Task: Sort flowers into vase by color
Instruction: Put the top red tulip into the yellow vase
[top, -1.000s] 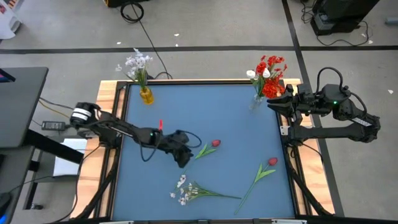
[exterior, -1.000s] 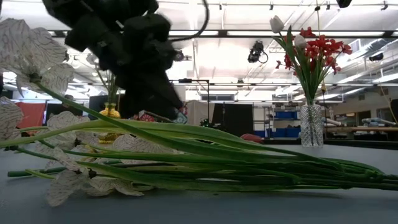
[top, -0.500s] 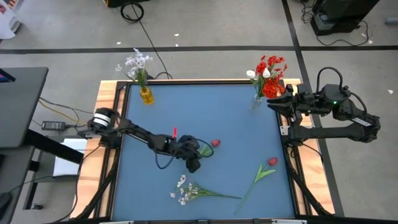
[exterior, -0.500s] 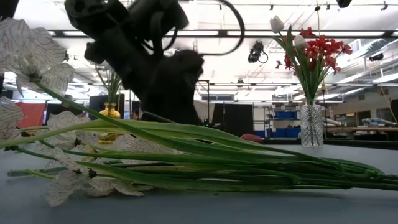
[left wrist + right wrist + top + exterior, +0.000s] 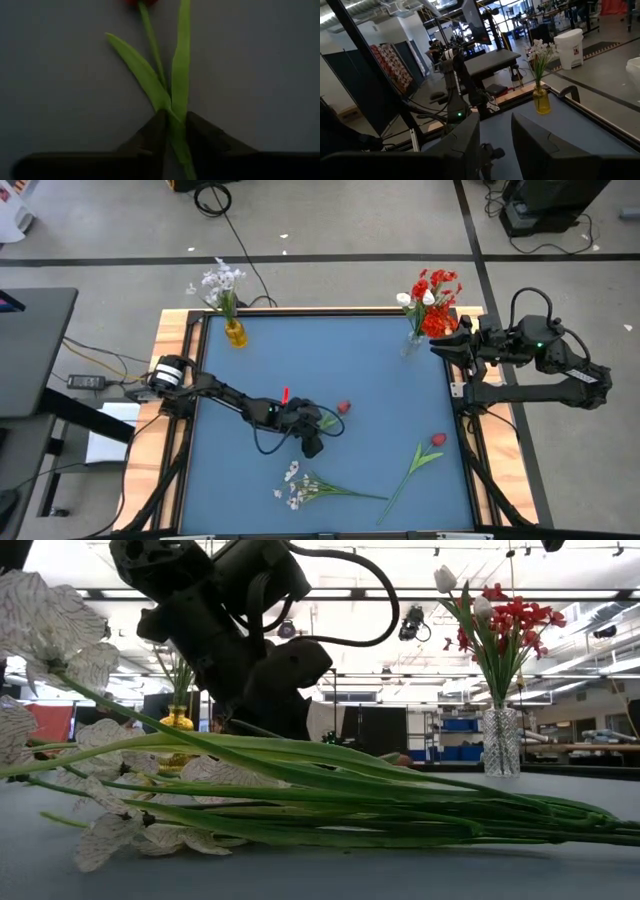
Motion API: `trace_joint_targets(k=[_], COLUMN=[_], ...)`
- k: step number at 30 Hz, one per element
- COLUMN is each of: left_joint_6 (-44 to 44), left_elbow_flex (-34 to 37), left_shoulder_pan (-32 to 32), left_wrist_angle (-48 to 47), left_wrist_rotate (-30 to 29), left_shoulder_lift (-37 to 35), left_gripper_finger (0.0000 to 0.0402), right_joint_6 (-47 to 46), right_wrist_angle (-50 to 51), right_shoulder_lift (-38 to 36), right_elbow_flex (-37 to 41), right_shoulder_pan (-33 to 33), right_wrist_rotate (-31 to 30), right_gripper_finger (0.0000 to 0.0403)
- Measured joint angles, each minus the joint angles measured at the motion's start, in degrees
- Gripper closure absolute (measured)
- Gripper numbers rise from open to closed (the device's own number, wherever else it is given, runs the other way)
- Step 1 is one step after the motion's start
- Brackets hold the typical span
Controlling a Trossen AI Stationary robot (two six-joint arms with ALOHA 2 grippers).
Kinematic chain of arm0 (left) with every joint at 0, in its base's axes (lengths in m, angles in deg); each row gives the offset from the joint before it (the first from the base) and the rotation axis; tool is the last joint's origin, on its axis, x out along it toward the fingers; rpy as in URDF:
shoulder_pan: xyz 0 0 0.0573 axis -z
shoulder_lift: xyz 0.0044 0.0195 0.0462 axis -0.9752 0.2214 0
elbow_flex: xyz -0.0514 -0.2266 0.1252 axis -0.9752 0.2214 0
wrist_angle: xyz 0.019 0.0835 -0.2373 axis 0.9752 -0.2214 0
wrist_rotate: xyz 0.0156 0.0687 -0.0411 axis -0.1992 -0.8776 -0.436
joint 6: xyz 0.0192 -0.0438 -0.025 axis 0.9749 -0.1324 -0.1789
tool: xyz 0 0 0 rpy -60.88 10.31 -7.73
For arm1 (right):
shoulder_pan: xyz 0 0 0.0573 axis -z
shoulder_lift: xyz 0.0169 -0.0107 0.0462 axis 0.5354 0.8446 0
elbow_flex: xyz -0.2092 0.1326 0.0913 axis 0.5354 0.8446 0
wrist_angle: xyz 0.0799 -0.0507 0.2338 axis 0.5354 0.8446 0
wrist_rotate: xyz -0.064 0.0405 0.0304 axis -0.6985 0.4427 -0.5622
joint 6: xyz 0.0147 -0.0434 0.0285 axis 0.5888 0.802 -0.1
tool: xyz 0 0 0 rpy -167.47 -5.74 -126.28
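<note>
The blue table (image 5: pixel 330 370) is framed by a raised wooden rim, and most of its middle and far part is left bare, so open room is found around the working arm on every side but the near one, where loose flowers lie. The left gripper (image 5: pixel 318 420) is reached out low over the table's middle; the right gripper (image 5: pixel 440 346) is parked at the right edge, just beside the clear vase (image 5: pixel 412 340) of red and white blooms, its fingers seen parted with nothing between them. A yellow vase (image 5: pixel 235 333) with white blossoms is set at the far left corner, well apart from both grippers. In the left wrist view the two dark fingers (image 5: pixel 150 137) are seen drawn close about the green stalk of the red bud stem (image 5: pixel 172 97), the stalk running straight between the tips and the leaves fanning out just ahead of them; whether the pads press it firmly cannot be told. The white spray (image 5: pixel 310 488) and a second red bud (image 5: pixel 425 452) are left lying nearer the front edge.
</note>
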Motion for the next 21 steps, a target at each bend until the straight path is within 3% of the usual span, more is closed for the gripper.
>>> trace_joint_targets(k=[4, 12, 21], left_joint_6=[-1.9, -4.5, 8.3], left_elbow_flex=[0.1, 0.8, 0.5], left_shoulder_pan=[-0.4, -4.7, -14.7], left_wrist_angle=[-0.4, -1.8, 3.3], left_wrist_rotate=[-0.1, 0.5, -6.1], left_shoulder_lift=[0.4, -5.6, -23.5], left_gripper_finger=[0.0386, 0.0395, 0.0400], right_joint_6=[0.0, 0.0, 0.0], right_wrist_angle=[0.0, 0.0, -0.2], right_shoulder_lift=[0.0, 0.0, 0.0], right_elbow_flex=[0.0, 0.0, 0.0], right_shoulder_pan=[0.0, 0.0, 0.0], right_wrist_rotate=[0.0, 0.0, 0.0], right_gripper_finger=[0.0282, 0.0282, 0.0282])
